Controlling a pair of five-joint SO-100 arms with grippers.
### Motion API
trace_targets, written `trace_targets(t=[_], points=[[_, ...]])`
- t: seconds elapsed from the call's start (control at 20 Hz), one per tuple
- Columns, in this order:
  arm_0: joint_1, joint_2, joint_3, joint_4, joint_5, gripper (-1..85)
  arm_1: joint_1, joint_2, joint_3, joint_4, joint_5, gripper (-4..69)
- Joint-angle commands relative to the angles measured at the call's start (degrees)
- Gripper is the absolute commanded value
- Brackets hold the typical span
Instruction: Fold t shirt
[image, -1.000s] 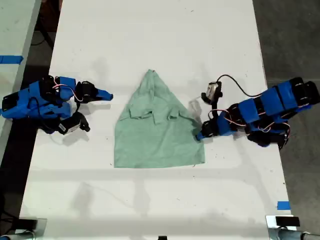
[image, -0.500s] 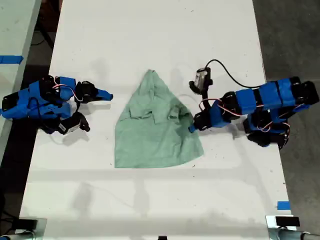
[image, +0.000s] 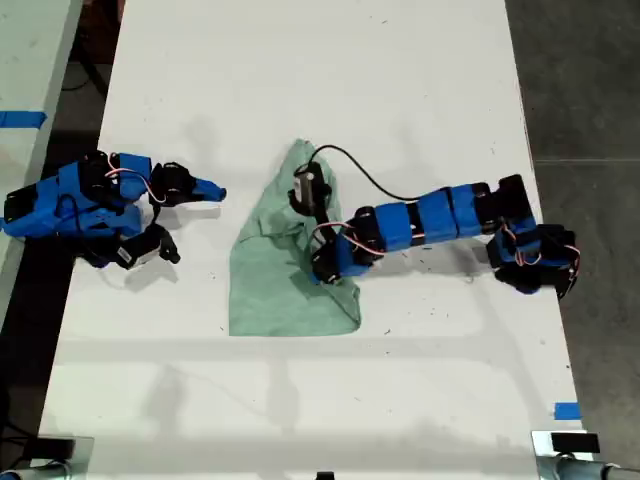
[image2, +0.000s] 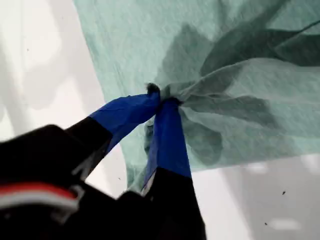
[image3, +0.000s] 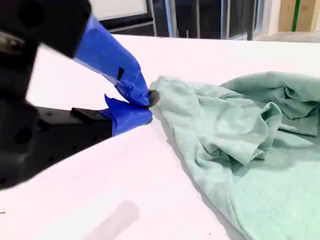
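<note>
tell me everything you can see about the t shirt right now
The t shirt is pale mint-green, soft, wrinkled fabric lying on the white table, tapering to a point at its far end in the exterior view. Its edge on the exterior view's right is lifted and bunched over the middle, pinched by my first hand. My second hand sits shut beside it; contact is unclear.

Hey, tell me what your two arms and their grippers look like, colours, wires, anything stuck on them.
Both arms are bright blue segments with black motor blocks and thin red-and-white wires along the joints. My first gripper has black fingers wrapped in blue tape at the tips; a small silver camera with a looping black cable rides on that arm. My second gripper has the same blue-taped, tapered tips on a black body.
</note>
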Motion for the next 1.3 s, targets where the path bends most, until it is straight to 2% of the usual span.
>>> trace_targets(t=[0.0,0.05,0.1,0.15,0.3,0.55,0.65,0.9,1.05,1.15,1.25], points=[[-0.3,0.4,2.2,-0.9,0.6,0.3,-0.2,-1.8,-6.7,-1.0,-1.6,11.6],[-0.3,0.4,2.2,-0.9,0.7,0.3,-0.4,-1.5,-6.7,-0.5,-1.7,22.3],[-0.3,0.4,2.2,-0.9,0.7,0.3,-0.6,-0.6,-6.7,0.1,-1.8,29.6],[-0.3,0.4,2.2,-0.9,0.7,0.3,-0.8,0.5,-6.7,0.6,-2.0,33.3],[-0.3,0.4,2.2,-0.9,0.7,0.3,-0.9,6.5,-5.9,3.3,-2.5,33.0],[-0.3,0.4,2.2,-0.9,0.7,0.3,0.0,23.1,4.1,11.8,-0.4,27.1],[-0.3,0.4,2.2,-0.9,0.7,0.3,1.2,34.1,18.4,10.3,1.5,25.1],[-0.3,0.4,2.2,-0.9,0.7,0.3,6.1,77.7,68.6,-0.3,7.3,13.5],[-0.4,0.4,2.2,-0.9,0.7,0.3,10.5,100.6,93.3,-1.8,5.6,10.3],[-0.4,0.4,2.2,-0.9,0.6,0.3,13.6,118.2,105.9,1.0,1.6,5.5],[-0.4,0.4,2.2,-0.9,0.5,0.3,18.1,136.8,117.7,7.6,-2.9,2.2]])
